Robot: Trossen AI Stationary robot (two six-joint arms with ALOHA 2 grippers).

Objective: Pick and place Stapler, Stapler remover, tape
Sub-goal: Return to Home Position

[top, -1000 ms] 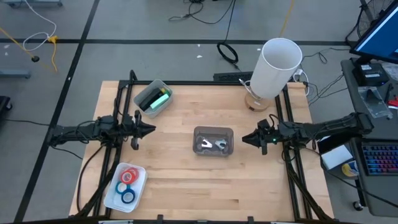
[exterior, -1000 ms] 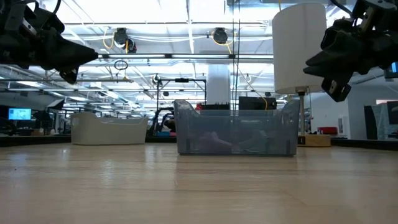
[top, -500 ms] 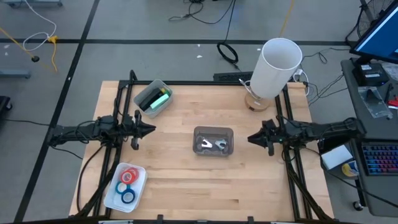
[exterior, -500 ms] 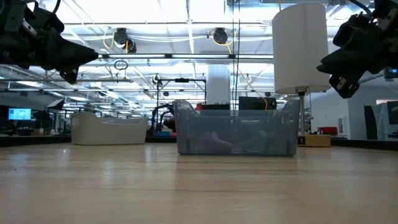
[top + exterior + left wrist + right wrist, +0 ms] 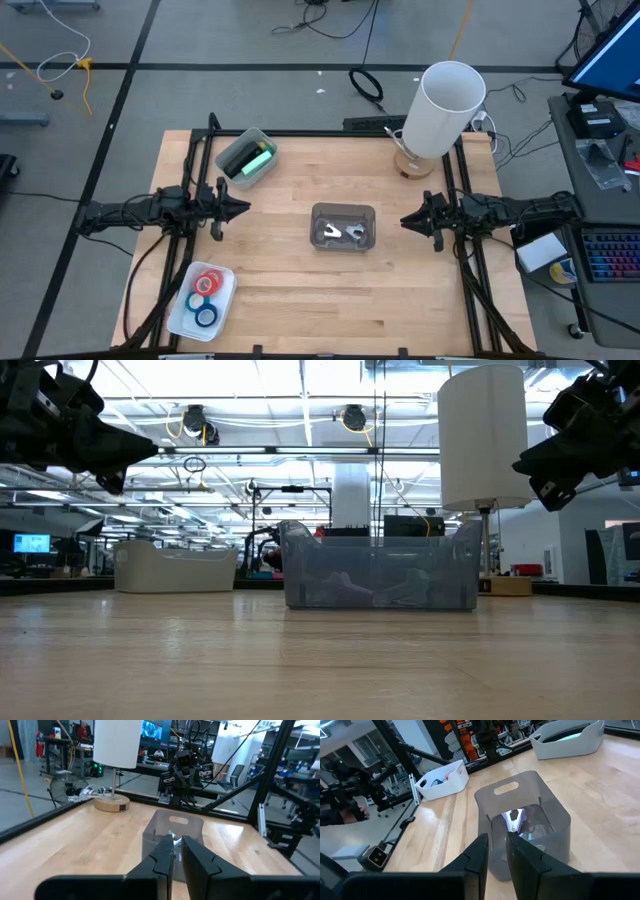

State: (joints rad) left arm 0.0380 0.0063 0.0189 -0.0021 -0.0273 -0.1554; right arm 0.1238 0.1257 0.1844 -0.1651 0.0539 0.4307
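**Right arm draws back toward its table edge**

Since a second ago the right gripper has slid away from the dark bin, while the left gripper has not shifted. Nearest the front, on the left, a white bin holds the tape, red and blue rolls. At mid-table both claws hover empty, fingers nearly together, either side of the dark bin and its staple removers. Farther back left, the stapler lies in a grey bin. A white lamp stands far right.
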